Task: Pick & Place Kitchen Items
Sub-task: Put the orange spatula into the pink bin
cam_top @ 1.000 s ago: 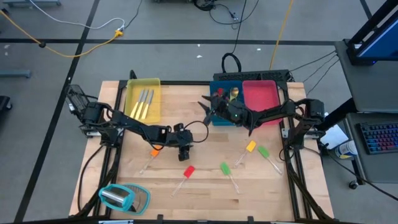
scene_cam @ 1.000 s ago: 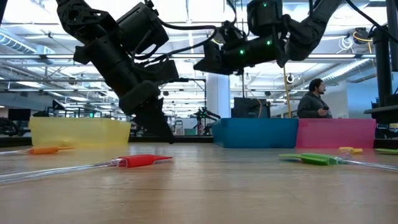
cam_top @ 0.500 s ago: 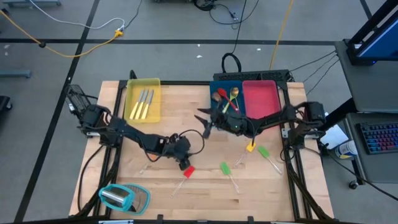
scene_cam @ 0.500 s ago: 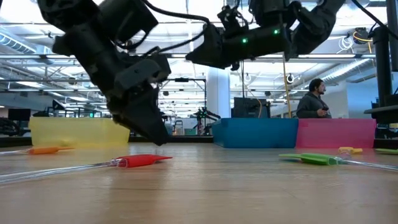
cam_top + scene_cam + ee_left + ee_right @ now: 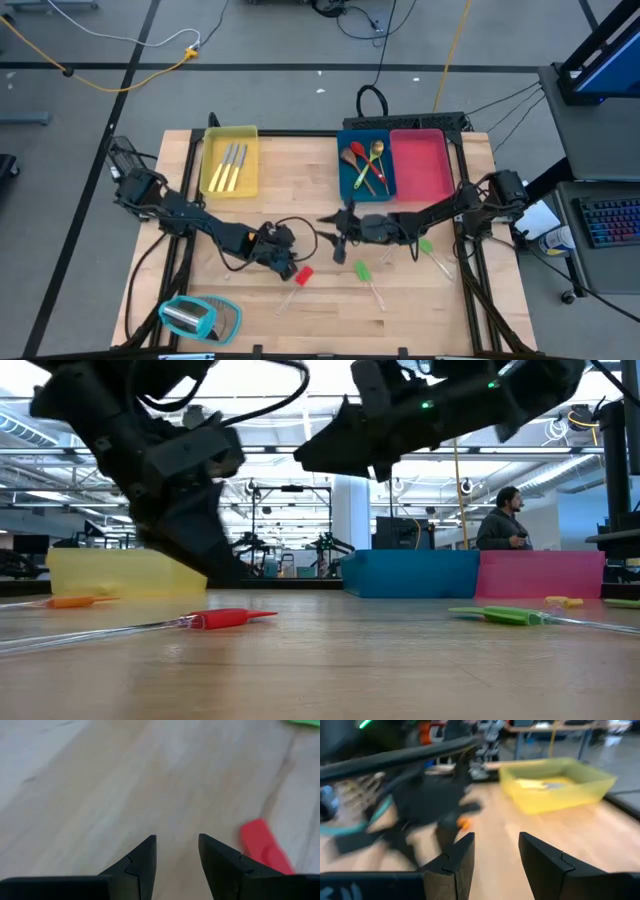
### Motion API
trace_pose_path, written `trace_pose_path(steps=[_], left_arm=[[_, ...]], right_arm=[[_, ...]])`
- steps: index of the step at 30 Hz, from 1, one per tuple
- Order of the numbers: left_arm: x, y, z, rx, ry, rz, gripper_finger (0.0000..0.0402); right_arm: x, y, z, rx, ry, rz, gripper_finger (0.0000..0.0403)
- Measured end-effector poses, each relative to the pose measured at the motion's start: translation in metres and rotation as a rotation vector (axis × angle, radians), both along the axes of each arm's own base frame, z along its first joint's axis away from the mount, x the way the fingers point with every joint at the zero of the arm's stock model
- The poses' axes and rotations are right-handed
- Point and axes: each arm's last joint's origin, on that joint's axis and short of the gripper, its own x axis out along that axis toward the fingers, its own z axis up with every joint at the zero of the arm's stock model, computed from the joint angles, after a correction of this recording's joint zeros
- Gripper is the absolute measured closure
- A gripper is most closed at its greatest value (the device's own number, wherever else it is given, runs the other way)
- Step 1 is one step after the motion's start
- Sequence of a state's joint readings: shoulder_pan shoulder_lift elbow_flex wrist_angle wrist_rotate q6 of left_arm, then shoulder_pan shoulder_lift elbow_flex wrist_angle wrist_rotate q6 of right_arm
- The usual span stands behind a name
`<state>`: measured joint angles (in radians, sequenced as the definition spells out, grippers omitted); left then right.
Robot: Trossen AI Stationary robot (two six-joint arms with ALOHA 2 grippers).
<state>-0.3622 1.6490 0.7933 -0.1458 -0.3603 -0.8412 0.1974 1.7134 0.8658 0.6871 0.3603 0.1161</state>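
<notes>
A red-headed spatula (image 5: 302, 275) with a clear handle lies on the wooden table; it also shows in the left wrist view (image 5: 263, 848) and the low view (image 5: 232, 618). My left gripper (image 5: 287, 264) is open and empty, low over the table just left of the red head (image 5: 177, 856). My right gripper (image 5: 332, 232) is open and empty above the table's middle (image 5: 495, 852). A green spatula (image 5: 363, 271) lies right of the red one, another green one (image 5: 425, 245) farther right. An orange spatula (image 5: 70, 601) lies at the left, hidden under my left arm in the high view.
The yellow tray (image 5: 230, 163) holds silver cutlery. The blue tray (image 5: 345, 185) holds red, gold and wooden spoons (image 5: 364, 160); the pink tray (image 5: 418, 160) is beside it. A teal-and-clear object (image 5: 200, 317) sits at the near left. A person (image 5: 503, 520) stands beyond the table.
My right gripper has come away from over the blue tray toward the table's near edge, to the table's middle. My left gripper has gone toward the near edge, close to the red spatula. The spatulas have stayed where they were.
</notes>
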Motion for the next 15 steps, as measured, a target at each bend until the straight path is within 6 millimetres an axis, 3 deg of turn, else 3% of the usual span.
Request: trace_pose_path(steps=[6,15], left_arm=[[-0.032,0.015,0.024,0.004,0.156,0.099,0.0250],[-0.080,0.032,0.043,0.022,0.436,0.218,0.0250]], right_arm=[[-0.007,0.025,-0.006,-0.006,0.058,0.073,0.0257],[-0.015,0.046,-0.011,-0.027,0.119,0.136,0.0257]])
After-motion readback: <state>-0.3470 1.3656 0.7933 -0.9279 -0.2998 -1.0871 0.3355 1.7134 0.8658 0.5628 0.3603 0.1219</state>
